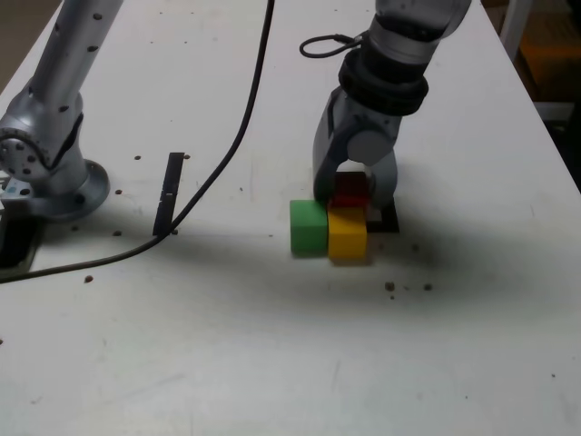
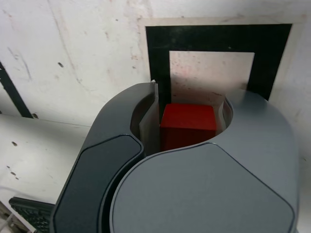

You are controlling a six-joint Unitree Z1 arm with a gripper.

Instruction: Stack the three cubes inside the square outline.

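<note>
Clamping the red cube [image 2: 187, 127], the tool [image 1: 353, 193] points down near the yellow cube [image 1: 347, 234] and green cube [image 1: 309, 228].

Readable texts, labels, brands, numbers, signs: none in either view.

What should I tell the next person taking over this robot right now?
Gripper: closed on the small matte red cube; whether it is lifted, I can't tell.
Green cube and yellow cube: side by side in the exterior view, green to the left, nearer that camera than the red one.
Done: red gripped; no finished stack.
Left: stack all three inside the black tape square outline.
</note>
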